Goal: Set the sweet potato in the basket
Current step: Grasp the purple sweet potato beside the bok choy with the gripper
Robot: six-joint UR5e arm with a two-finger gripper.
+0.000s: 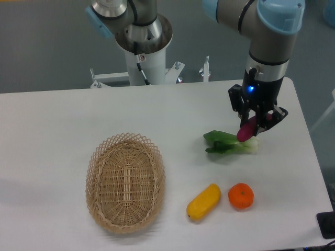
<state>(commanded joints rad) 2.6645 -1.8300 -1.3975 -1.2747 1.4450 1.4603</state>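
The magenta sweet potato (246, 130) hangs tilted between the fingers of my gripper (253, 125), which is shut on it at the right side of the table. It is lifted just above the leafy green vegetable (230, 143). The tan wicker basket (125, 180) sits empty at the left front, well away from my gripper.
A yellow oblong vegetable (203, 201) and a round orange fruit (241, 196) lie near the front, between the gripper and the basket side. The robot's white base column (146, 57) stands at the back. The table's right edge is close to the gripper.
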